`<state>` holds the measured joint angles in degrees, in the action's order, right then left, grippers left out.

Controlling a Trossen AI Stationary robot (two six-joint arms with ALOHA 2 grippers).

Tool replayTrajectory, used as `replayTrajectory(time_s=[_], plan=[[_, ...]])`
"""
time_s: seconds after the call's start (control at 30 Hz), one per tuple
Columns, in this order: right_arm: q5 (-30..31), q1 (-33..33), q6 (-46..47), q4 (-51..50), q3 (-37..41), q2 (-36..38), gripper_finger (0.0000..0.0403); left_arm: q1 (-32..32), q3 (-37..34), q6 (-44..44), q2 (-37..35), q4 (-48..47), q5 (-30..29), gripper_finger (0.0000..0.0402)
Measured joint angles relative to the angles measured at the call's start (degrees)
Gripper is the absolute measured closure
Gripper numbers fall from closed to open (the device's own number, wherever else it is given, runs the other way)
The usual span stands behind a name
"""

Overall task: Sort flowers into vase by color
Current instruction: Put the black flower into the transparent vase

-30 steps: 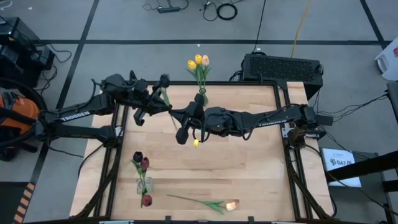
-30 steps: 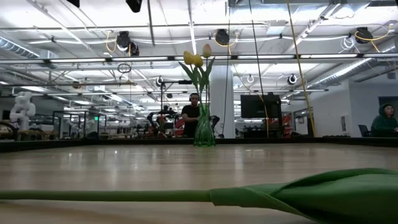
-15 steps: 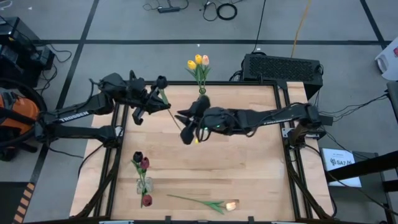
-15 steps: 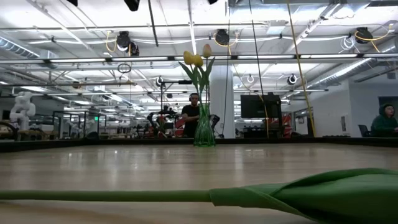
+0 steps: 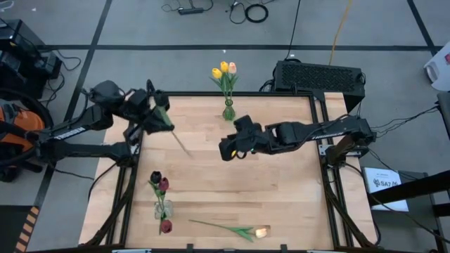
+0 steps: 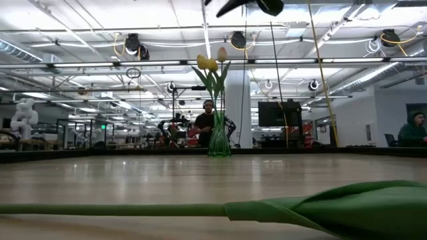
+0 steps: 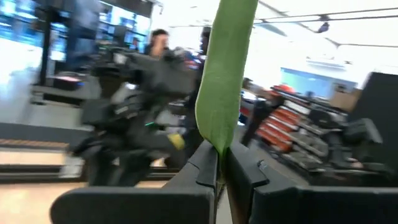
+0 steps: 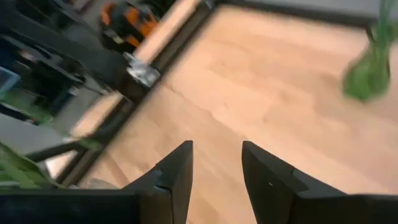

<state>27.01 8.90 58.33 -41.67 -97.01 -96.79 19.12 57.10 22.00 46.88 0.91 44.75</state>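
Observation:
My left gripper (image 5: pixel 160 121) hangs over the table's far left corner, shut on a flower with a green leaf (image 7: pixel 221 81) and a thin stem (image 5: pixel 181 144). I cannot make out its head. My right gripper (image 5: pixel 225 150) is open over the table's middle with nothing between its fingers (image 8: pixel 177 171). A green vase (image 5: pixel 228 111) at the far edge holds yellow and peach tulips (image 5: pixel 223 69). A clear vase (image 5: pixel 162 209) at the near left holds dark red and near-black tulips. One peach-headed flower (image 5: pixel 232 228) lies flat near the front edge. My left gripper pinches the flower between its two fingers at the foot of the leaf (image 7: pixel 217 142). The fingers come about level from the table's left side. The leaf stands up out of the fingertips. The stem slants away toward the table's middle, clear of the wood.
Bare wood lies between the two vases and under my right gripper. Black frame rails (image 5: pixel 138 151) run along the table's sides. In the low view the lying flower's stem (image 6: pixel 113 209) and leaf (image 6: pixel 353 207) fill the foreground. People stand in the room behind the table.
My right gripper has opened, let go of the flower and drawn back toward the table's right edge. My left gripper has carried the flower toward the table's left edge, and the stem has swung with it, clear of the table.

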Motion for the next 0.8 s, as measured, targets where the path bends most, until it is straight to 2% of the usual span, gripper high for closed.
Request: replayTrajectory(time_s=[0.13, 0.23, 0.53, 0.7, 0.8], plan=[[-0.36, 0.25, 2.80, -2.01, 0.00, -1.52, 0.0275, -8.42, 0.00, -0.97, -0.34, 0.04, -3.60, 0.0388], [-0.35, 0.22, 2.46, -0.97, 0.00, -2.30, 0.0275, -14.59, 0.00, -2.92, 0.25, 0.04, -8.39, 0.0388], [-0.37, 0.22, 2.21, 1.49, 0.04, -3.34, 0.0275, -28.16, 0.20, -2.96, 4.27, 1.03, -16.85, 0.0388], [-0.34, 0.22, 2.29, 1.62, 0.04, -3.34, 0.0275, -37.13, 5.17, -5.10, 8.79, 0.43, -22.13, 0.0388], [-0.33, 0.22, 2.29, 1.65, 0.04, -3.33, 0.0275, -41.93, 10.11, -6.71, 12.23, -3.28, -25.84, 0.0388]])
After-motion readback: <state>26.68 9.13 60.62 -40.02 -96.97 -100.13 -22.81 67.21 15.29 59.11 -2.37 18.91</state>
